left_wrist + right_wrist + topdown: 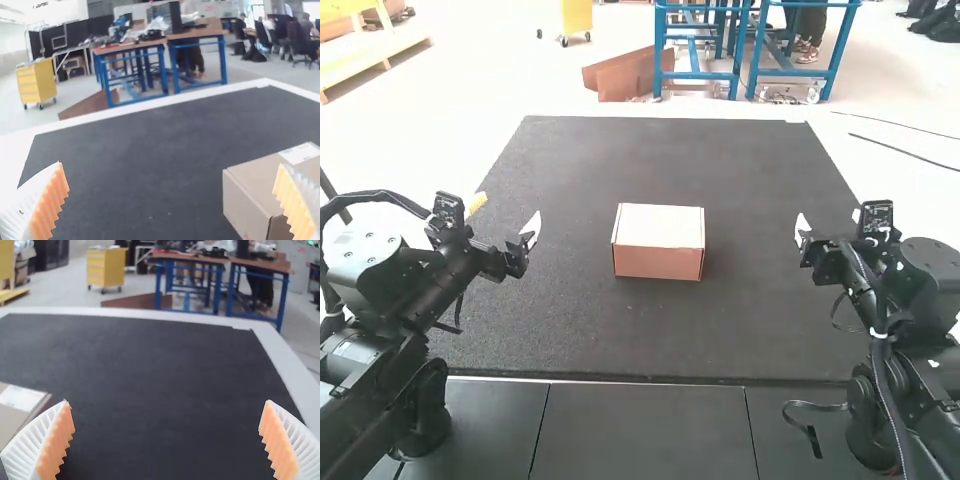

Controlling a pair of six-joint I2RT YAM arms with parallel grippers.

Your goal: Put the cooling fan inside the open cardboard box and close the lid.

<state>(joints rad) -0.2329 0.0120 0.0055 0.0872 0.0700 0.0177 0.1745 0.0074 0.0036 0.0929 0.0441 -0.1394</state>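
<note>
A black mat (670, 160) covered the work area, its nap even and dark, with a pale surface (15, 142) bordering it on the far side. The left gripper (525, 243) hovered above the mat's edge on its own side, its white ribbed fingers spread wide and the orange pads (50, 202) facing each other with nothing between them. The right gripper (804, 240) hung over the opposite edge, also wide apart and holding nothing.

The cardboard box (658, 241) sat on the mat between the two grippers, well apart from each and roughly midway, its lid lying flat and shut. From the left gripper it lay off toward the right arm; from the right gripper, off toward the left arm.

Beyond the mat, ahead of the left gripper, stood blue-framed tables (165, 60) and a yellow cart (35, 80) on wheels.

A white label (300, 152) was stuck on the box's top near one corner; its print was too small to make out.
</note>
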